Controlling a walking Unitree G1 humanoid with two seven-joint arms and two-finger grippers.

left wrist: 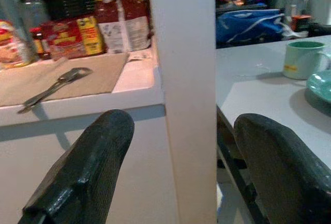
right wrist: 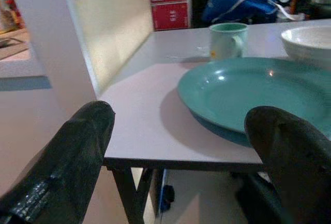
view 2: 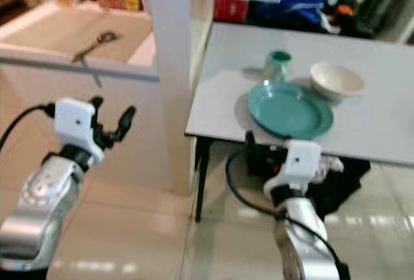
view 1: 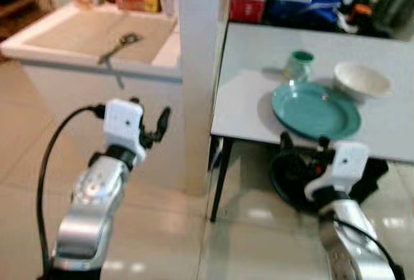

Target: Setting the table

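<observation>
Both pincers wide, empty: right pincer (view 1: pixel 303 140) at table (view 1: pixel 246 108) edge. Plate (view 1: pixel 315 109), mug (view 1: pixel 298 64), bowl (view 1: pixel 361 79) set; spoon (view 1: pixel 119 46) at 10 o'clock unfetched.

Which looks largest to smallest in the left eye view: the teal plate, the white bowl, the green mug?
1. Teal plate, clearly the widest.
2. White bowl.
3. Green mug, though it stands farthest back, which shrinks it somewhat.

white pillar (view 1: pixel 197 86) between counter (view 1: pixel 84 41) and table (view 1: pixel 388 118), table's near-left corner bare
</observation>
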